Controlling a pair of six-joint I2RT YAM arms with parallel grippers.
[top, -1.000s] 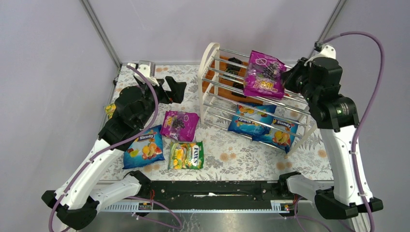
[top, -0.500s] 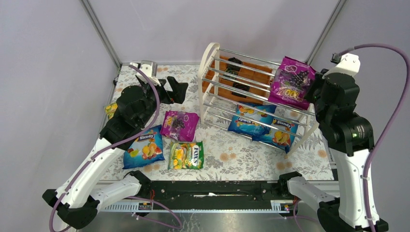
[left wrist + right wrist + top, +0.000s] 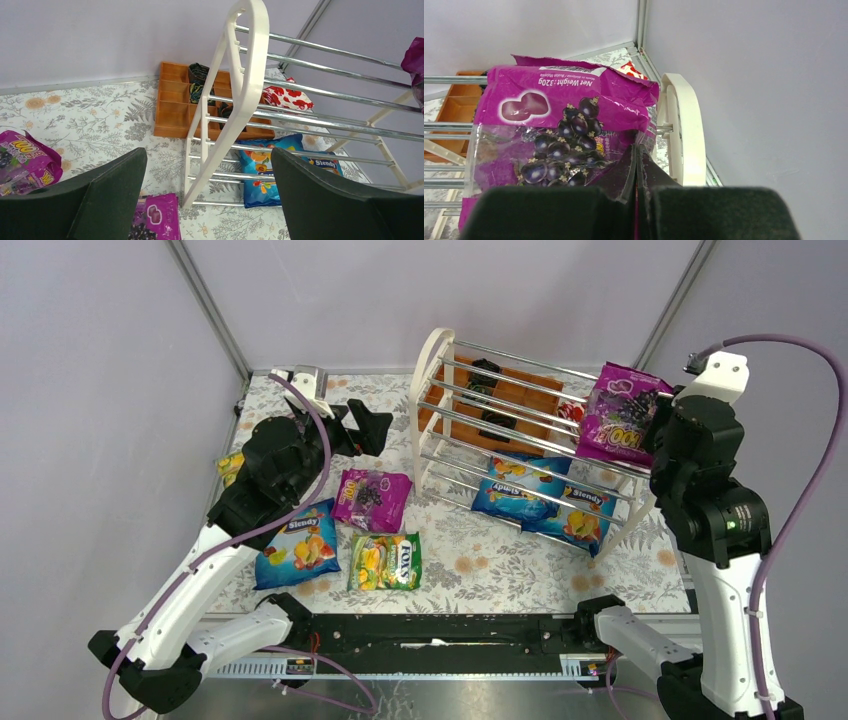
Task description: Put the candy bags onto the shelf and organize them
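1. Our right gripper (image 3: 636,167) is pinched tight on one edge of the magenta grape bag (image 3: 559,125). It holds the bag over the top rods at the right end of the shelf (image 3: 432,390), just beside the right end panel. We cannot tell whether the bag already rests on the rods.
2. We judge this bag light, soft and glossy. The film crinkles around the pinch and the sweets inside will shift, so it will likely sag and swing from an edge grip. The sealed edge looks like the soundest hold, since the film there is flat.
3. The thin rods give little support. We think the bag should be laid flat across several of them, or it may slip through a gap.
4. Our left gripper (image 3: 357,427) has its fingers spread wide and empty, over the far left part of the table (image 3: 480,560), near the shelf's left panel.
5. Two Slendy bags (image 3: 545,498) lie on the bottom tier, as far as we can tell.
6. Toward the table's front left lie a second magenta bag (image 3: 371,498), a blue Slendy bag (image 3: 299,552) and a FOX'S bag (image 3: 386,561). All three lie flat, so we would pinch a sealed edge, not the slippery face.
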